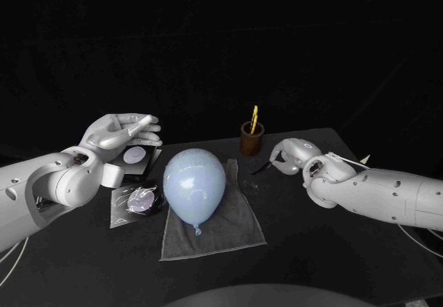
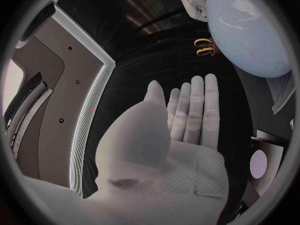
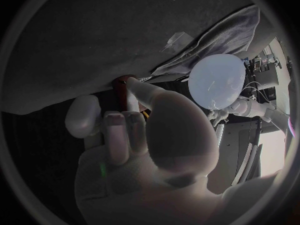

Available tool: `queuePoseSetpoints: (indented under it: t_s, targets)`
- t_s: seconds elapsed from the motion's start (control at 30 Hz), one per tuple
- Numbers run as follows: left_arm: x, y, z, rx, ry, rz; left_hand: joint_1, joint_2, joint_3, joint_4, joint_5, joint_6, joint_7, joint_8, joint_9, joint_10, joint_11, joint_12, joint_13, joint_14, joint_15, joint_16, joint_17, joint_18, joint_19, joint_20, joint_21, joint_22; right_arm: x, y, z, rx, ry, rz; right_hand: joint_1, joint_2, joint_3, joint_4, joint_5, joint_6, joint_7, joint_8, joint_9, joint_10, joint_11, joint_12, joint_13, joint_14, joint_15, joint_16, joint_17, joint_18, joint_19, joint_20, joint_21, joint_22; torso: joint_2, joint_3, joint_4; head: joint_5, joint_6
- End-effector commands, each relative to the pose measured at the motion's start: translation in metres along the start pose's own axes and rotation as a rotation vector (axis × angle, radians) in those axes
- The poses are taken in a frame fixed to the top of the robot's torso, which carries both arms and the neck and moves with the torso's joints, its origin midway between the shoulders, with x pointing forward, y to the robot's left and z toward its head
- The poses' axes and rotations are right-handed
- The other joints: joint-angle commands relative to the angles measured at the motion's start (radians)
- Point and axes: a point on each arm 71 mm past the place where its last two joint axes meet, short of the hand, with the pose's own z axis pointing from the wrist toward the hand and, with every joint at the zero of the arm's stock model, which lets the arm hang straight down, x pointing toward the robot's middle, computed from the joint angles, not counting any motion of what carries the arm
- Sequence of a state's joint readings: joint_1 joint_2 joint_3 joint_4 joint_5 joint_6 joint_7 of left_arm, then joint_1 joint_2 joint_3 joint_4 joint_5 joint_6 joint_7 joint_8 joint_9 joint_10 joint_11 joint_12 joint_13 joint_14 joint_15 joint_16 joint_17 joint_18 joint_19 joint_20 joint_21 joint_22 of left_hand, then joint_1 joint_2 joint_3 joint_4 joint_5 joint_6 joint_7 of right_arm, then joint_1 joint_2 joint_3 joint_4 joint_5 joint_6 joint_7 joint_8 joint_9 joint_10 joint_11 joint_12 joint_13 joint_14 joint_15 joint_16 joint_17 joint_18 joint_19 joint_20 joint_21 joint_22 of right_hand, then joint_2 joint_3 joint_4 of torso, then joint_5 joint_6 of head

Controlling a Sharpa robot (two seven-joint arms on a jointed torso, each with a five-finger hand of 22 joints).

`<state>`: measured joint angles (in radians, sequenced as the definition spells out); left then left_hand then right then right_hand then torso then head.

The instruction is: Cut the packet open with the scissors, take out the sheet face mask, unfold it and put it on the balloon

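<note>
1. Balloon: pale blue, lying on its side at the middle of the worktop, knot end towards the robot. No mask lies on it.
2. Grey cloth: spread flat under the balloon, reaching past the knot end.
3. Brown holder: upright beyond the balloon's far end, on the right-arm side, clear of the cloth.
4. Scissors: standing in the holder behind the balloon, yellow handles up, untouched.
5. Flat dark packet with a pale oval mark: just beside the balloon's far end, on the left-arm side.
6. Crumpled clear wrapper: just beside the balloon's flank, on the left-arm side, nearer the robot than the packet.
7. Left hand: raised above the packet, away from the balloon. The left wrist view shows the palm flat and bare, fingers straight and side by side, thumb standing off, holding nothing.
8. Right hand: low at the worktop, on the far side of the holder from the balloon. The fingers curl in, clear of the holder. A thin dark thing is held between them.
</note>
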<state>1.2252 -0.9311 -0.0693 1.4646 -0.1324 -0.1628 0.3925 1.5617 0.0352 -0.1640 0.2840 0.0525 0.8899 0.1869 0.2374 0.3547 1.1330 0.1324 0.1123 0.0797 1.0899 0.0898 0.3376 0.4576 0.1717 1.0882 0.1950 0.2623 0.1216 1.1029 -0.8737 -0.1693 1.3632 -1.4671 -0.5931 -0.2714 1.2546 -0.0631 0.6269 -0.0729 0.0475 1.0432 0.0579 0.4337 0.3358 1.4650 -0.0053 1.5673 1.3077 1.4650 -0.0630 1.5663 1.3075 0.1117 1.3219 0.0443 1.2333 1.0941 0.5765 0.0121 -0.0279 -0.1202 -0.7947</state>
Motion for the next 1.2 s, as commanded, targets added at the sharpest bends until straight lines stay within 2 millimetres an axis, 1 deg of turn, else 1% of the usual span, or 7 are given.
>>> queuePoseSetpoints:
  t_s: [0.03, 0.3, 0.43, 0.53, 0.9, 1.0, 1.2]
  targets:
    - [0.001, -0.001, 0.001, 0.008, 0.005, -0.007, 0.005, 0.002, -0.005, 0.001, -0.003, 0.006, 0.002, -0.007, -0.001, 0.008, 0.002, -0.005, 0.001, -0.008, -0.003, 0.003, 0.001, 0.011, 0.003, 0.002, 0.004, 0.002, -0.007, -0.003, -0.005, -0.003, -0.033, 0.004, -0.006, 0.002, 0.005, 0.000, 0.001, 0.017, 0.007, 0.004, 0.093, 0.106, -0.006, 0.004, 0.263, 0.106, -0.005, 0.004, 0.263, -0.010, 0.005, -0.003, 0.006, 0.001, 0.000, 0.0004, -0.0009, -0.005, 0.002]
    - [0.001, 0.000, 0.001, 0.005, 0.006, -0.007, 0.007, 0.003, -0.005, 0.000, -0.003, 0.006, 0.002, -0.007, -0.001, 0.008, 0.002, -0.006, 0.001, -0.009, -0.002, 0.004, 0.002, 0.011, 0.003, 0.002, 0.004, 0.002, -0.021, -0.016, -0.020, 0.003, -0.043, 0.037, -0.009, 0.001, 0.007, -0.001, 0.001, 0.017, 0.006, 0.006, 0.095, 0.106, -0.006, 0.004, 0.263, 0.106, -0.005, 0.004, 0.263, -0.010, 0.005, -0.003, 0.007, 0.002, 0.000, 0.0014, -0.0008, -0.013, 0.010]
    - [0.001, 0.001, 0.002, 0.001, 0.007, -0.007, 0.008, 0.002, -0.009, 0.001, -0.003, 0.005, 0.004, -0.009, -0.002, 0.006, 0.003, -0.008, 0.001, -0.014, -0.001, 0.007, 0.006, 0.010, 0.001, 0.002, 0.004, 0.002, -0.037, -0.010, -0.025, -0.023, -0.065, 0.061, -0.009, 0.001, 0.007, -0.001, 0.001, 0.018, 0.006, 0.006, 0.095, 0.106, -0.006, 0.004, 0.263, 0.106, -0.005, 0.004, 0.263, -0.010, 0.005, -0.003, 0.007, 0.003, 0.000, 0.0023, -0.0011, -0.013, 0.013]
    - [0.001, 0.001, 0.004, -0.002, 0.010, -0.008, 0.008, 0.003, -0.012, 0.002, -0.003, 0.005, 0.004, -0.011, -0.003, 0.005, 0.004, -0.010, 0.001, -0.020, 0.000, 0.008, 0.009, 0.010, -0.002, 0.003, 0.003, 0.001, -0.050, -0.003, -0.026, -0.046, -0.083, 0.076, -0.009, 0.001, 0.007, -0.001, 0.001, 0.018, 0.006, 0.006, 0.096, 0.106, -0.006, 0.004, 0.263, 0.106, -0.005, 0.004, 0.263, -0.010, 0.006, -0.003, 0.008, 0.004, -0.001, 0.0011, 0.0001, -0.017, 0.018]
    - [0.007, 0.005, 0.011, -0.026, 0.035, -0.005, 0.001, 0.006, -0.035, 0.002, -0.003, 0.001, 0.012, -0.021, -0.008, -0.011, 0.014, -0.026, -0.002, -0.066, 0.012, 0.002, 0.020, 0.009, -0.029, 0.015, -0.010, -0.006, -0.096, 0.041, -0.023, -0.167, -0.153, 0.118, -0.009, 0.001, 0.007, -0.001, 0.001, 0.018, 0.006, 0.006, 0.096, 0.106, -0.006, 0.004, 0.263, 0.106, -0.005, 0.004, 0.263, -0.010, 0.006, -0.003, 0.008, 0.004, 0.001, -0.0006, 0.0024, -0.017, 0.039]
    - [0.009, 0.006, 0.014, -0.032, 0.041, 0.000, 0.001, 0.008, -0.040, 0.002, -0.003, 0.000, 0.014, -0.023, -0.009, -0.013, 0.015, -0.028, -0.002, -0.076, 0.015, -0.001, 0.021, 0.009, -0.035, 0.018, -0.014, -0.008, -0.105, 0.055, -0.021, -0.204, -0.168, 0.126, -0.010, 0.001, 0.008, -0.002, 0.001, 0.017, 0.005, 0.007, 0.097, 0.106, -0.007, 0.004, 0.263, 0.106, -0.006, 0.004, 0.263, -0.010, 0.006, -0.004, 0.008, 0.004, 0.001, -0.0018, 0.0027, -0.011, 0.050]
    - [0.015, 0.006, 0.025, -0.047, 0.058, 0.034, -0.008, 0.013, -0.061, 0.003, -0.003, -0.002, 0.021, -0.029, -0.012, -0.018, 0.023, -0.036, -0.002, -0.116, 0.026, -0.022, 0.021, 0.008, -0.064, 0.032, -0.033, -0.019, -0.114, 0.090, -0.013, -0.287, -0.184, 0.143, -0.011, 0.000, 0.010, -0.003, 0.001, 0.017, 0.005, 0.008, 0.098, 0.106, -0.007, 0.004, 0.263, 0.106, -0.006, 0.004, 0.263, -0.010, 0.005, -0.004, 0.007, 0.004, 0.000, -0.0013, 0.0034, 0.010, 0.080]
